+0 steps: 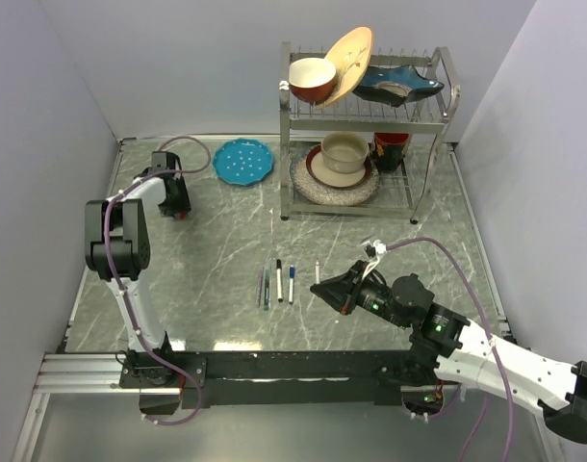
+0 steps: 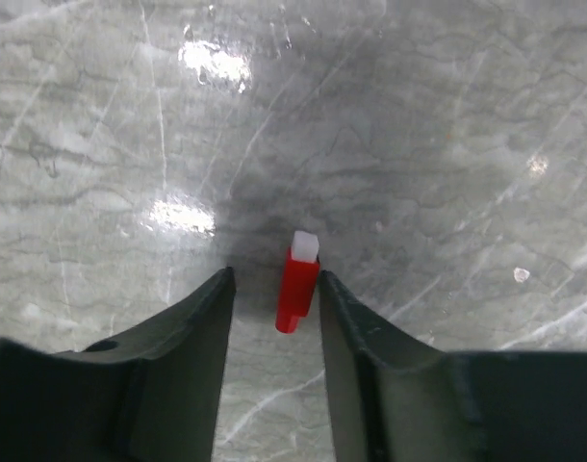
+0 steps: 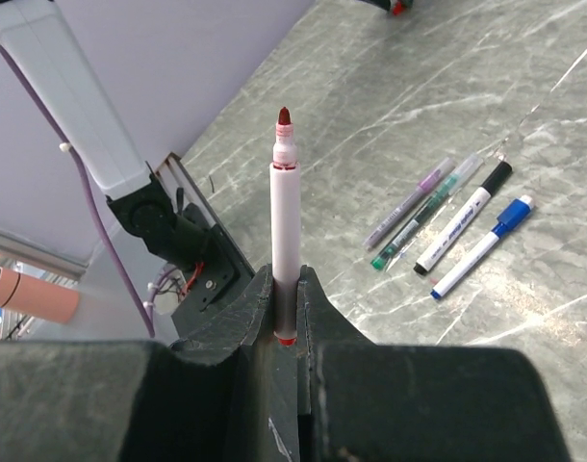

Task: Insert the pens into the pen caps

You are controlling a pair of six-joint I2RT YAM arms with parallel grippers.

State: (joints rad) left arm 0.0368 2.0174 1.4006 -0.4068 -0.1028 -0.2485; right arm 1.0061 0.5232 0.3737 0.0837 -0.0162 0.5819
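Note:
A red pen cap (image 2: 297, 289) with a white end lies on the marble table between the fingers of my left gripper (image 2: 274, 279). The right finger touches it and a gap remains on the left side, so the jaws stand open. From above, this gripper (image 1: 181, 210) is at the far left of the table. My right gripper (image 3: 286, 279) is shut on a white pen (image 3: 285, 221), its bare red tip pointing away from the wrist. From above, this pen (image 1: 317, 271) sits mid-table. Purple, green (image 3: 414, 226), black (image 3: 464, 219) and blue (image 3: 481, 248) pens lie side by side nearby.
A metal dish rack (image 1: 438, 120) with bowls and plates stands at the back right. A blue plate (image 1: 242, 160) lies at the back, left of the rack. Walls close in the table on the left, back and right.

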